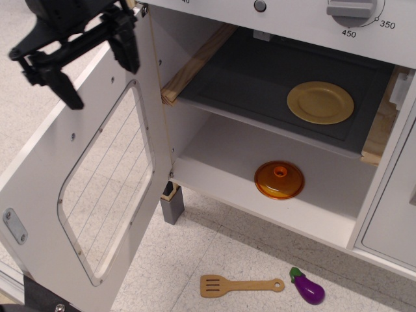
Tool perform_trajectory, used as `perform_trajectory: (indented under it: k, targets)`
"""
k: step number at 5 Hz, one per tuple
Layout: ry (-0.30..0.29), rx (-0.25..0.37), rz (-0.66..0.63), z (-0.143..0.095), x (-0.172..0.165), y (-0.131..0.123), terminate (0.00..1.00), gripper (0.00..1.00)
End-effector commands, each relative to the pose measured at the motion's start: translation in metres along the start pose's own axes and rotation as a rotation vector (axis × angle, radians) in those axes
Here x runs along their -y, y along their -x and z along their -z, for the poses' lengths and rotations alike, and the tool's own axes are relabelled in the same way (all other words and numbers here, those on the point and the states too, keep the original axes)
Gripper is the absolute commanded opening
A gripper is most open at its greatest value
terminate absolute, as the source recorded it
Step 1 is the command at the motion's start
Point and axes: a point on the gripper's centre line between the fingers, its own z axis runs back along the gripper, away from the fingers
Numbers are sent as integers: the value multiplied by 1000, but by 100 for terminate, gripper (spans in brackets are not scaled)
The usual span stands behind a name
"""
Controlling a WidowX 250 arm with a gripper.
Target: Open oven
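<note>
1. The white toy kitchen oven [260,162] is filling most of the frame, w/ its large white door [84,188] standing wide open and swung out to the left side of the frame.
2. The door's rounded window [107,185], lined w/ thin wires, is showing the speckled floor [195,260] through it.
3. The black robot gripper [94,65] is sitting in the upper left of the frame, over the door's top part; its two fingers are spread apart w/ nothing between them. Whether it's touching the door is hard to tell from this angle.
4. Inside, a dark inner shelf [260,84] is lying across the upper-center cavity, w/ a round yellow plate [320,103] resting on its right part.
5. Below it, on the white oven bottom [227,156], a round orange see-through lid w/ a knob [279,180] is lying right of center.
6. A grey dial knob [351,8] marked 350 and 450 is showing at the top right edge; a small grey button [260,5] is sitting left of it on the control panel.
7. On the floor, bottom center, a wooden slotted spatula [240,285] is lying flat, w/ a purple toy eggplant [307,286] just beside its handle end, to the right.
8. A grey oven foot [171,207] is standing on the floor under the cavity's left corner.
</note>
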Motion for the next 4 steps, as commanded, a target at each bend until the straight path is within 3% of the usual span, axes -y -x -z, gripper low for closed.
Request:
perform_trajectory:
  k: [1, 2, 4]
  targets:
    - [-42, 110, -12, 40, 2, 5, 0, 100]
    - [-67, 95, 8, 62, 4, 8, 0, 100]
    - [-67, 95, 8, 62, 4, 8, 0, 100]
